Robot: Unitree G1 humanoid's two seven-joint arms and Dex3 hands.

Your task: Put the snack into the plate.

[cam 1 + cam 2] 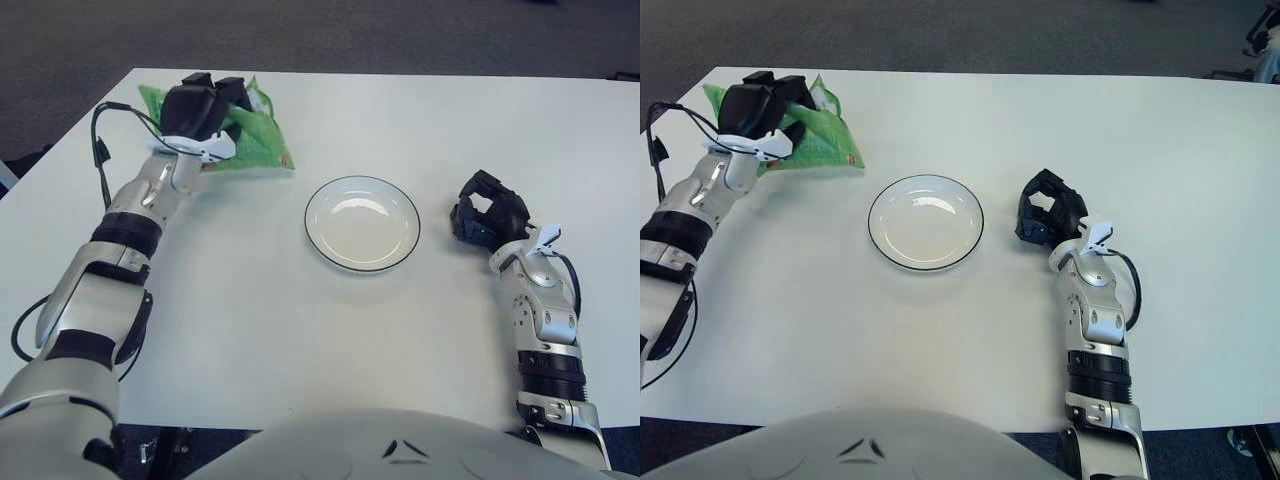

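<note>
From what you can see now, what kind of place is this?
Probably an office or lab test area: a plain white table on grey carpet, bearing only a plate and the green snack bag held by the left hand; right hand idle beside the plate.

White table (300,330), black-rimmed white plate (363,223) at its centre

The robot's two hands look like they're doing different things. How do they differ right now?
The left hand grips the green snack bag, while the right hand holds nothing, its fingers curled. The left hand is at the table's far left, well away from the plate; the right hand shows close beside the plate's right side. Both are black three-finger hands.
</note>
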